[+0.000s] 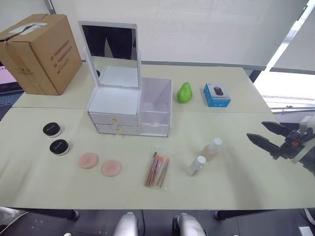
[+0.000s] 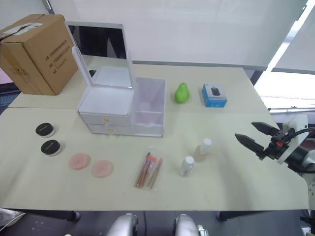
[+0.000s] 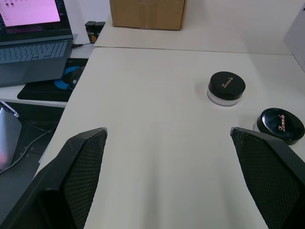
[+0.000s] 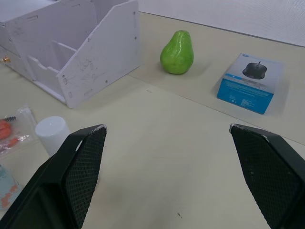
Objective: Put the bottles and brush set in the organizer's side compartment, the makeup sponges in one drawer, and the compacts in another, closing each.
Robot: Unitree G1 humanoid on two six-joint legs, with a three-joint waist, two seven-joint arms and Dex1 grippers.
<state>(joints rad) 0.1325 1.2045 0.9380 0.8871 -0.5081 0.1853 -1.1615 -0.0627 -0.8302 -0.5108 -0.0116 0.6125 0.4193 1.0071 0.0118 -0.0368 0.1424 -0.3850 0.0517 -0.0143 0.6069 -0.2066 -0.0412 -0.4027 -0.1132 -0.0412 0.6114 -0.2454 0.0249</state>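
Note:
The white organizer (image 1: 114, 104) stands mid-table with its mirror lid up, both drawers (image 1: 114, 120) shut and the side compartment (image 1: 156, 105) open-topped. In front of it lie a bagged brush set (image 1: 157, 169) and two small white-capped bottles (image 1: 212, 147) (image 1: 198, 164). Two pink makeup sponges (image 1: 88, 160) (image 1: 111, 167) and two black-lidded compacts (image 1: 52, 130) (image 1: 59, 147) sit to the left. My right gripper (image 1: 257, 130) hovers open at the table's right edge, well clear of the bottles. My left gripper (image 3: 167, 131) is open over the table's left end, near the compacts (image 3: 227, 88).
A cardboard box (image 1: 42, 51) stands at the back left. A green pear (image 1: 184, 92) and a blue mouse box (image 1: 217, 95) sit behind and right of the organizer. A laptop (image 3: 33, 43) rests on a lower desk beyond the table's left edge.

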